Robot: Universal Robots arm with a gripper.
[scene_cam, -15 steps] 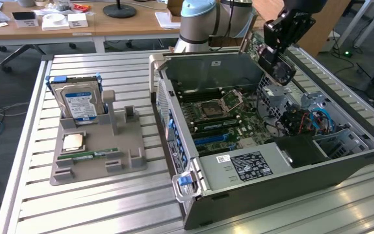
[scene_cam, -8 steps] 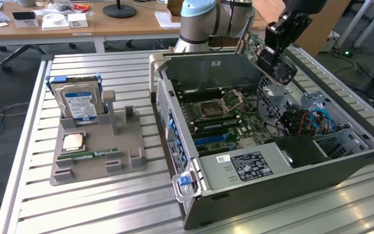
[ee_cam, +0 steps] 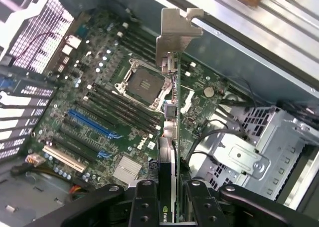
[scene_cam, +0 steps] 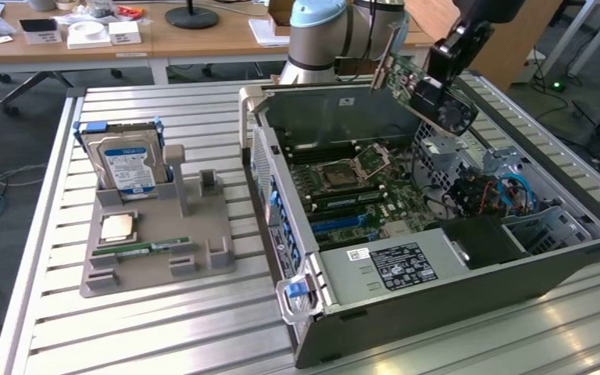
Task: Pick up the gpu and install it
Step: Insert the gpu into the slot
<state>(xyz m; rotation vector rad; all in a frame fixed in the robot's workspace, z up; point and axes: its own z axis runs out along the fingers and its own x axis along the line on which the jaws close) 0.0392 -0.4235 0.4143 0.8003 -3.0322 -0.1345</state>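
Observation:
My gripper (scene_cam: 444, 66) is shut on the gpu (scene_cam: 433, 95), a green card with a black face, and holds it tilted in the air over the far part of the open computer case (scene_cam: 467, 273). Its silvery bracket (scene_cam: 383, 66) points toward the case's back wall. In the wrist view the gpu (ee_cam: 172, 132) is seen edge-on between my black fingers (ee_cam: 144, 202), and its bracket (ee_cam: 175, 35) hangs above the motherboard (ee_cam: 114, 87). The blue expansion slots (ee_cam: 92, 124) lie below, off to one side of the card. No part of the card touches the board.
The case lies on its side on the slatted metal table (scene_cam: 175, 328), with a drive cage and cables (scene_cam: 487, 187) at the exterior view's right. On the exterior view's left, a grey holder (scene_cam: 154, 266) carries a hard drive (scene_cam: 123, 160), a CPU (scene_cam: 119, 226) and a RAM stick (scene_cam: 144, 248).

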